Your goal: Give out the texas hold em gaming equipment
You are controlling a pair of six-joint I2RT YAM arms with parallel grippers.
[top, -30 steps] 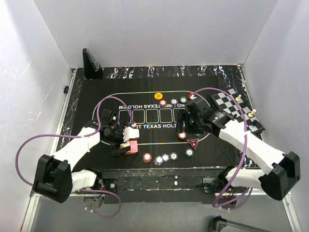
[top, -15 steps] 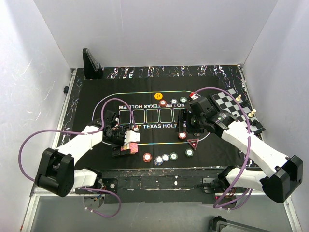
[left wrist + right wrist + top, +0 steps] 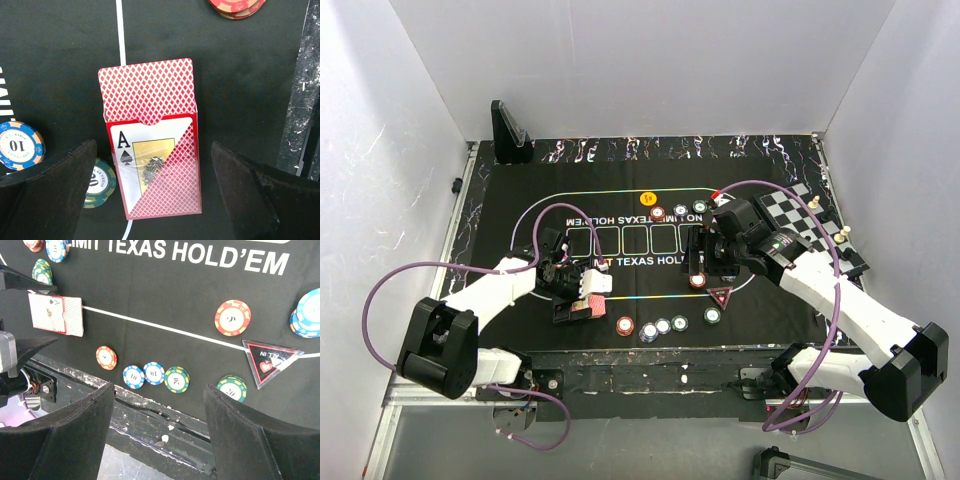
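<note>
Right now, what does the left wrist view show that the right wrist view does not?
Only the left wrist view: a close-up of the red-backed cards poking out of the card box. Only the right wrist view: the triangular marker, the red chip marked 5 and the TEXAS HOLD'EM lettering. Both: the card box lying on the black mat over a white line.
</note>
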